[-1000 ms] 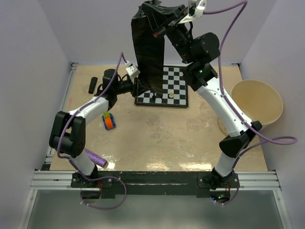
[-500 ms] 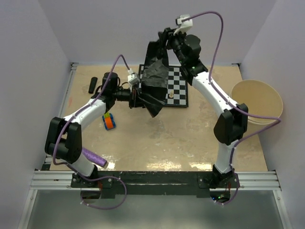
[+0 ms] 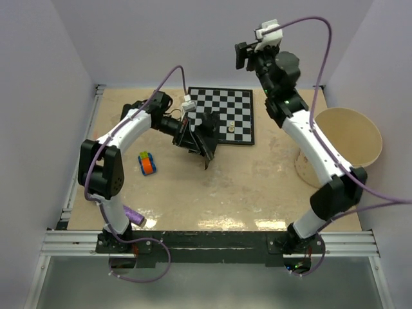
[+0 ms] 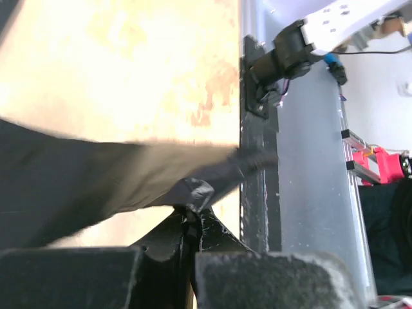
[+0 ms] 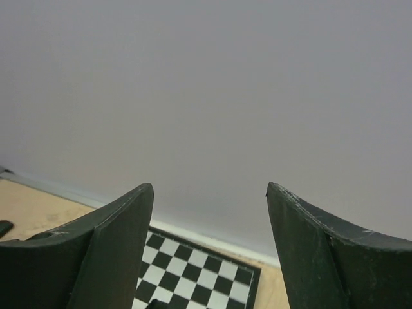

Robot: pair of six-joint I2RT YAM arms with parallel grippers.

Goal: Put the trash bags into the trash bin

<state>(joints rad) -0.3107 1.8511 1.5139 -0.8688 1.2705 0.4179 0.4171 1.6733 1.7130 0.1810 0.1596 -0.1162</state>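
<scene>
Your left gripper [image 3: 193,131] clenched on crumpled glossy black plastic trash bag [image 3: 206,143], low beside black-and-white chessboard [image 3: 235,112]. Your right gripper [image 3: 243,56] released, empty, raised at back. Lift bag clear, swing right to round cream plastic trash bin [image 3: 351,141], well apart; loose tail possibly dragging. Second ago, right gripper held bag hoisted high.

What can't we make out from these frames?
- Left wrist view: the trash bag pinched in the left gripper is motion-blurred and cut off at the left edge.
- Top view: the bag's crumpled film covers the left fingertips.
- Top view: the chess piece on the chessboard is too small to identify.
- Top view: the right arm hides part of the trash bin base.
- Right wrist view: only the open right gripper, wall and chessboard; bag and bin are out of frame.
</scene>
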